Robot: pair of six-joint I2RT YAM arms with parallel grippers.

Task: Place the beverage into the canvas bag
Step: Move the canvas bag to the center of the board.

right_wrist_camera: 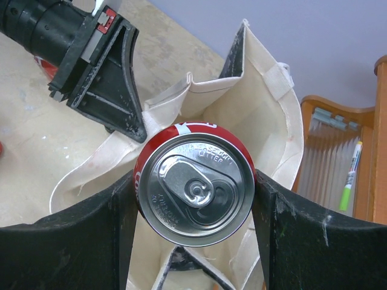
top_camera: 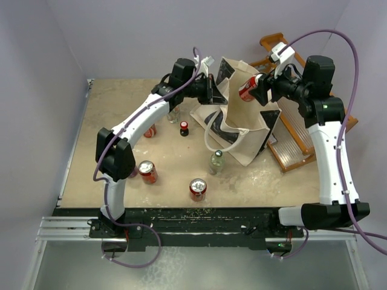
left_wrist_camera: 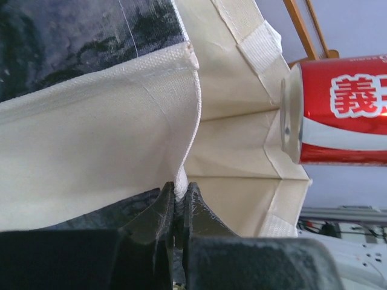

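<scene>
Can: a red soda can (right_wrist_camera: 193, 184) lies on its side between the jaws of the right gripper (right_wrist_camera: 193, 193), pull-tab end facing the wrist camera. It hangs over the bag's mouth, not yet inside.
Right jaws: partway apart, one finger against each side of the can's wall, holding it.
Left jaws: the left gripper (left_wrist_camera: 179, 205) is pinched tight on the bag's rim hem, and the cloth rises straight out from between the tips.
Bag: the cream canvas bag (top_camera: 245, 130) stands with its mouth directly beyond the right jaws. One side of the rim is lifted by the left jaws.
How the can handles: smooth, round, thin-walled metal. The tab looks unpulled, so I judge it full and fairly heavy. It could slide or roll in a loose grip and dent in a hard one, so mid-body across the wall, as taken now, seems the safest hold.
How the bag handles: soft and limp. The stitched hem is the firmest place to pinch. Let go, the mouth would probably sag shut.
Hidden: the bag's floor and anything inside it are not visible. The can's far end is behind its own body in the right wrist view, but in sight in the left wrist view.
Unclear: whether the can touches the bag's rim.
Nearby: an orange rack (top_camera: 302, 139) stands behind the right jaws.
</scene>
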